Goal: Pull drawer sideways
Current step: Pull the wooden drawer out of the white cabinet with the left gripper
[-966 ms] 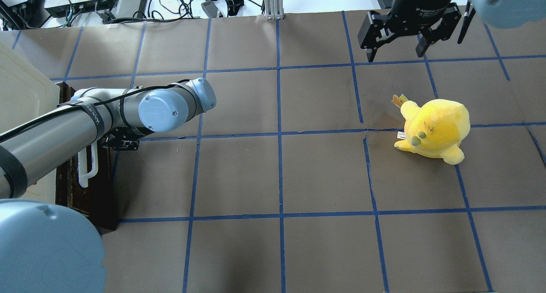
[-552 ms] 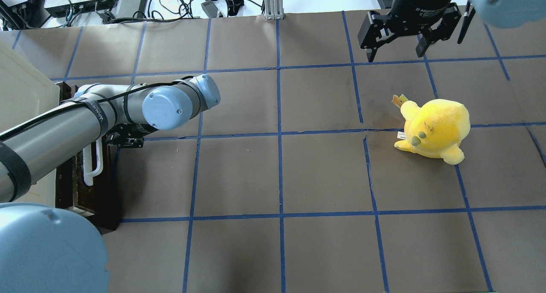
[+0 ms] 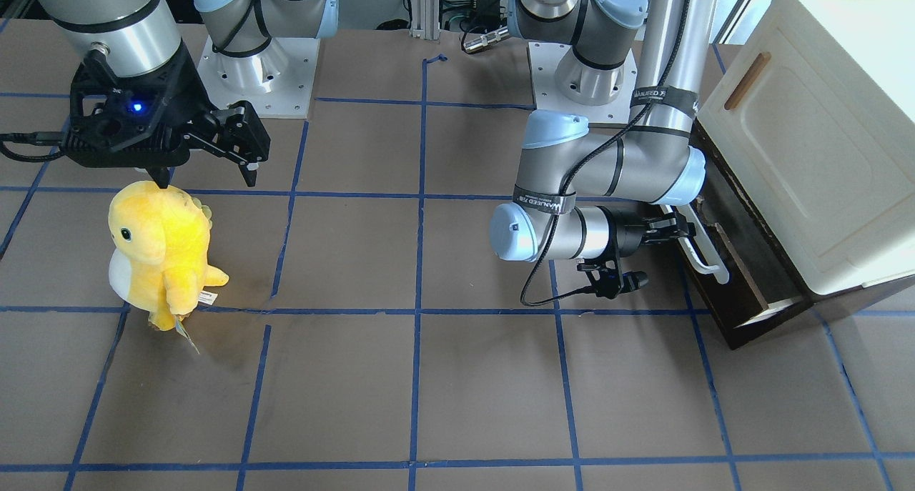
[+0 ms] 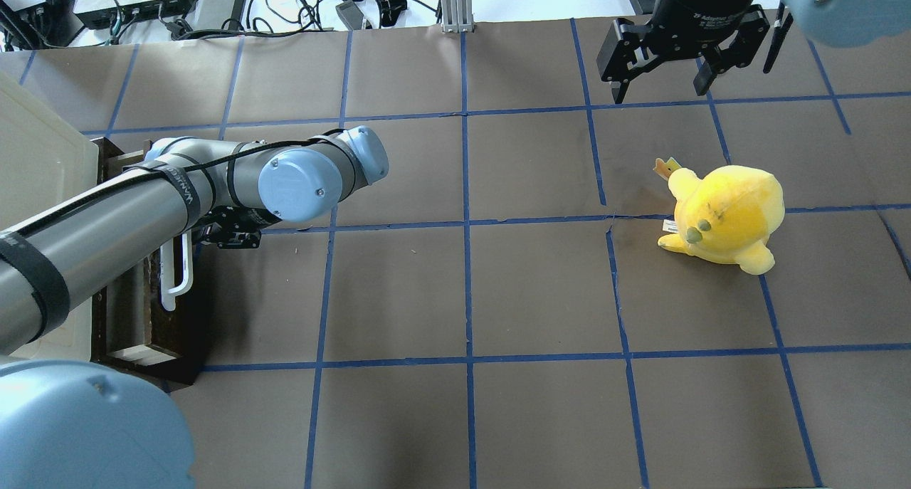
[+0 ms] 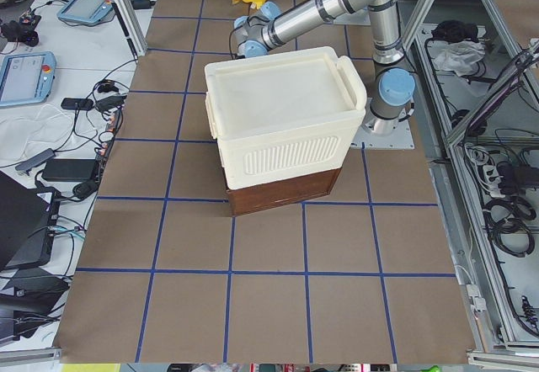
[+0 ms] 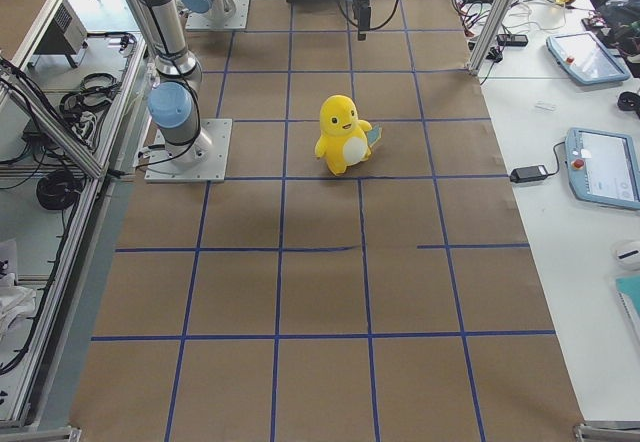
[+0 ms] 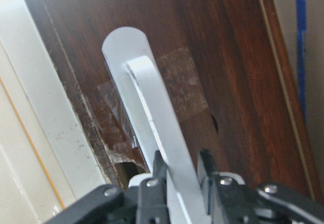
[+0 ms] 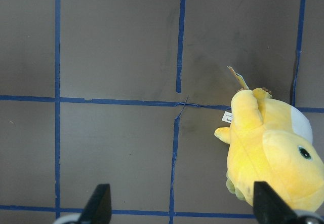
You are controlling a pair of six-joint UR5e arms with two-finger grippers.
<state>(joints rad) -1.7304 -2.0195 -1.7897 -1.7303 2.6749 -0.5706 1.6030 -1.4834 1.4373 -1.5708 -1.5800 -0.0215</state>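
The drawer (image 4: 193, 325) is dark brown wood with a long white bar handle (image 4: 173, 284). It sticks partly out from under the cream cabinet (image 4: 35, 161) at the table's left. Its greyish inside (image 4: 124, 311) shows. My left gripper (image 4: 191, 236) is shut on the upper part of the handle. In the left wrist view both fingers (image 7: 152, 186) clamp the white bar (image 7: 162, 133) against the brown front (image 7: 223, 57). It also shows in the front-facing view (image 3: 679, 228), at the handle (image 3: 708, 256). My right gripper (image 4: 658, 90) is open and empty, far right at the back.
A yellow plush toy (image 4: 726, 215) stands on the right half of the table, just in front of the right gripper (image 3: 207, 176); it also shows in the right wrist view (image 8: 273, 153). The cabinet door panel (image 3: 800, 155) has a small brown handle (image 3: 745, 81).
My left arm has moved to the right with the handle in its grip. The drawer has slid further out from under the cabinet. The right arm and plush have not moved.
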